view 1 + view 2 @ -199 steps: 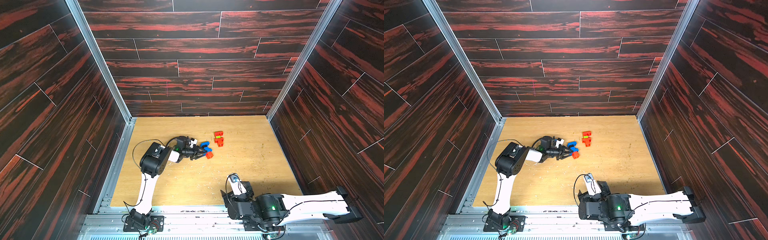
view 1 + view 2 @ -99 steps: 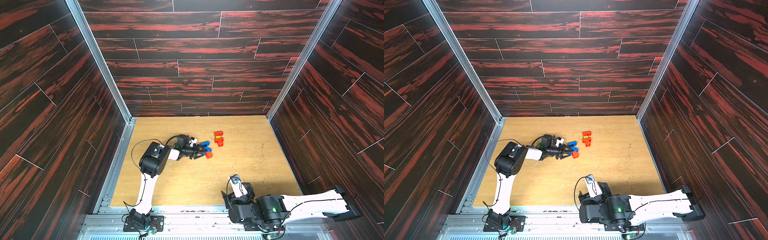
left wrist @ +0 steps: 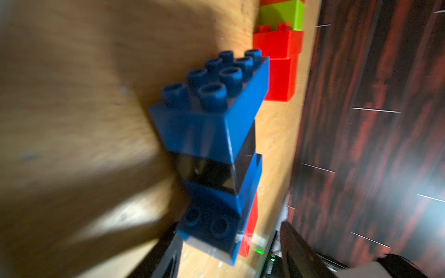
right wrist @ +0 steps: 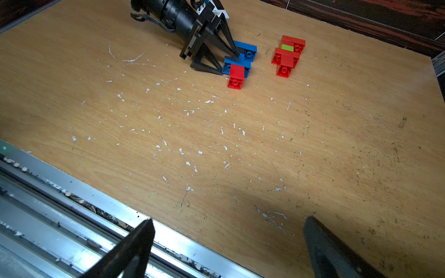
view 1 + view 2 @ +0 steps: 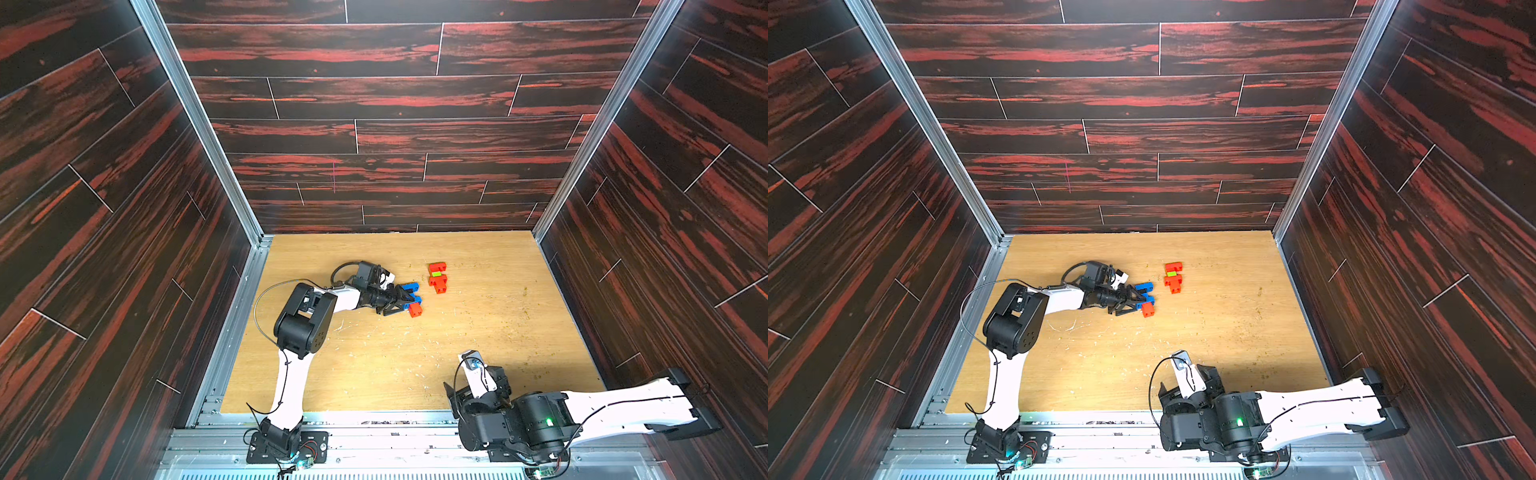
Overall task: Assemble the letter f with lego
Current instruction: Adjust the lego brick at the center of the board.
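left hand [image 4: 228,63] was part open, tips at the blue, black and red studded plastic brick clump [image 4: 240,63] on the wooden desk [image 4: 216,144] | red and lime green brick clump [image 4: 286,57] lay near | right hand [image 4: 230,221] was wide open, empty

Lego bricks [image 4: 236,72] glossy plastic; tabletop [image 4: 240,144] scuffed matt wood; walls [image 5: 374,95] wood-grain panels; front rail [image 4: 48,192] bare metal.

Lies tipped on its side in two clumps, near each other but apart. Blue clump [image 5: 410,287]: two blue bricks sandwiching a black brick [image 3: 212,173], with a red brick [image 4: 236,75] stuck alongside. Red clump [image 5: 437,282]: red-orange bricks enclosing a lime brick [image 4: 287,47].
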